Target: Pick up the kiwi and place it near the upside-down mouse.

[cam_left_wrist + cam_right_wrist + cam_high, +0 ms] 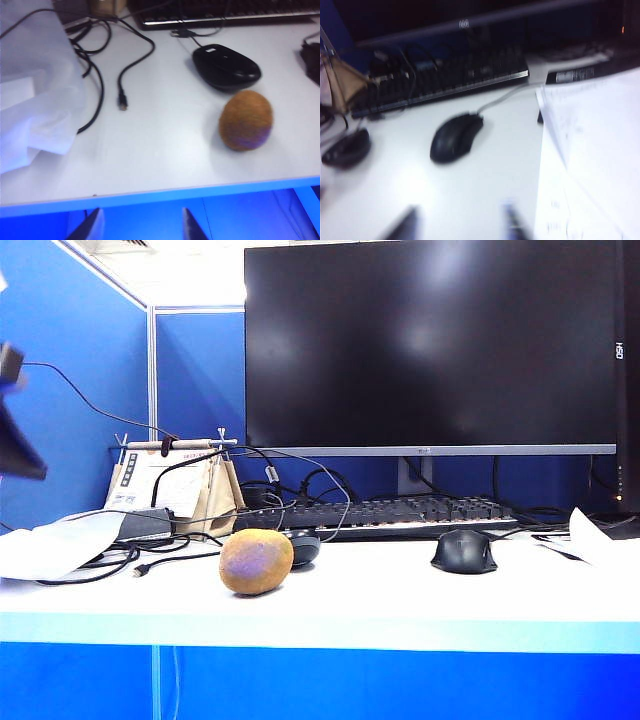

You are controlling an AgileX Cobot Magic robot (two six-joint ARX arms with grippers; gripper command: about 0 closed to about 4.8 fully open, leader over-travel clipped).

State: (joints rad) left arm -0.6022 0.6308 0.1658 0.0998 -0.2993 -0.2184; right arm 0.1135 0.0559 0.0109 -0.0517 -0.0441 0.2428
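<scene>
Kiwi (256,561) resting on the white desk (400,600) near its front edge, left of centre, tan-brown with a purplish patch, held by nothing. Just behind and to its right, touching or almost touching: upside-down mouse (303,546), small, dark, rounded, partly hidden by the fruit in the exterior view; seen whole in the left wrist view (226,66), with the kiwi (246,120) just in front of it and a thin gap or contact between them, hard to tell which. Further right, well apart: upright black mouse (464,551). Behind both: black keyboard (400,512), then large dark monitor (430,345). Far left: tangle of black cables (150,550), white plastic sheet (55,545), small desk calendar (175,485). Far right: loose white paper (590,535).

Left gripper (137,227) back off the desk's front edge, fingertips apart with nothing between them, well short of the kiwi. Right gripper (460,222) above the right part of the desk, near the upright mouse, badly blurred; two dark fingertips apart, nothing visible between them.

Judged from the layout: kiwi already lying right beside the upside-down mouse and free of both grippers, so placement looks complete; nothing obvious left beyond clearing the arms away
</scene>
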